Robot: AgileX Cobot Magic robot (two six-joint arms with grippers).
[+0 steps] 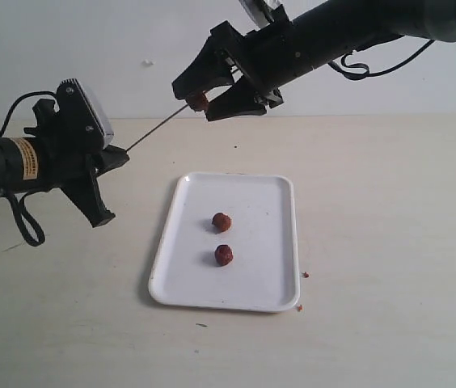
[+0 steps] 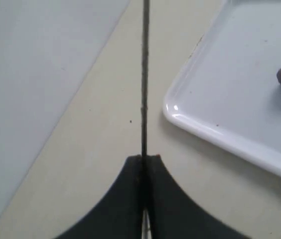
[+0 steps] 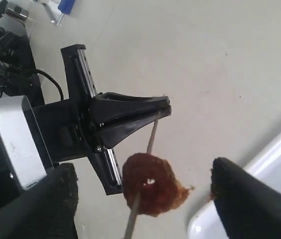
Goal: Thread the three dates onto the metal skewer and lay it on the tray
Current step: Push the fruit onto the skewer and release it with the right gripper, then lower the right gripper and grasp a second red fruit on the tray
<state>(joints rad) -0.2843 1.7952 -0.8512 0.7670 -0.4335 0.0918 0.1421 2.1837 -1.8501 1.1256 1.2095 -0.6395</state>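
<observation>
exterior view: left gripper (image 1: 121, 155) is clamped shut on one end of the metal skewer (image 1: 157, 128), which rises at a slant toward the right gripper (image 1: 198, 99). one skewered date (image 1: 199, 103) sits near the rod's far tip, between the right gripper's spread jaws. two loose dates (image 1: 221, 221) lie apart from each other near the middle of the tray (image 1: 268, 202), which rests flat on the table (image 1: 390, 242). a few reddish crumbs (image 1: 305, 275) lie just off the tray's right edge.

left wrist view: jaws pressed together with the rod pinched straight between them. a tray corner and the edge of one loose date show beside it. the rod's tip is out of frame.

right wrist view: the skewered date is pierced through, with the rod passing out both sides. the right gripper's fingers (image 3: 250, 199) stand wide on either side of the fruit with gaps visible, so nothing is gripped. a smear of pulp appears to cling to one finger.

judgement: step in hand is threading, with one of three on. next move calls for the right arm to descend to the tray, pinch a loose date and bring it in line with the rod's tip. the left grip must hold the rod steady, since the thin rod may flex or the threaded date may slide.
</observation>
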